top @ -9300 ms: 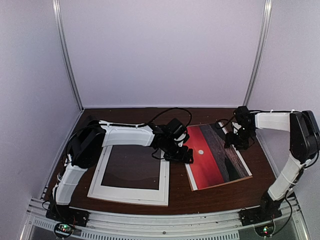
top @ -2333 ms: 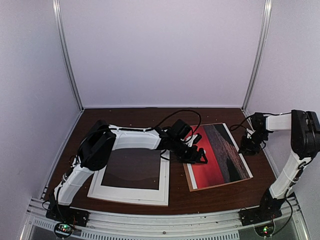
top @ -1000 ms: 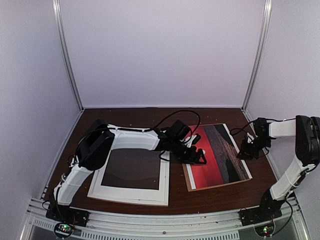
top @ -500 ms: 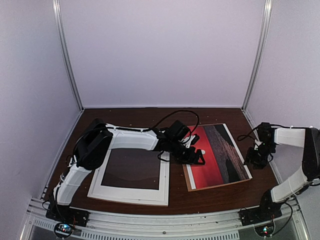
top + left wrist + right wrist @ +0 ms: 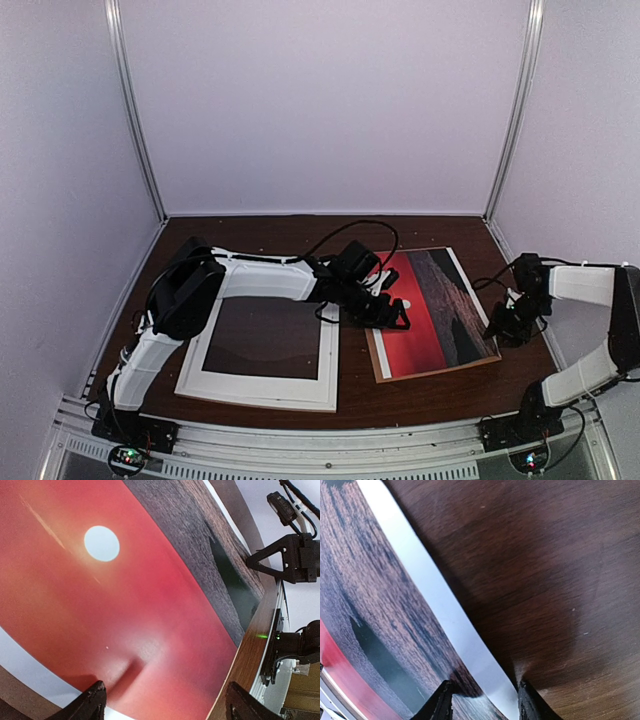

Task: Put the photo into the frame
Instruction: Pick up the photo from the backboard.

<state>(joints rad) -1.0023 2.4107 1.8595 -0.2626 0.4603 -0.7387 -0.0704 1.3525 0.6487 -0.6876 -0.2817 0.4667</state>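
While red-sunset photo [image 5: 440,312] lies flat, left hand [image 5: 165,696] gapes empty, right hand [image 5: 482,696] half-open astride edge.

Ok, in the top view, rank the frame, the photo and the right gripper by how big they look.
1. The frame, slightly the largest.
2. The photo, close behind; the left gripper hides part of it, so that gap is unsure.
3. The right gripper, far smaller.

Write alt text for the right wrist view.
The right claw, tips apart, straddles the white-bordered edge of the photo, which lies diagonally on the dark wooden table; sea and a strip of red sky show at left.
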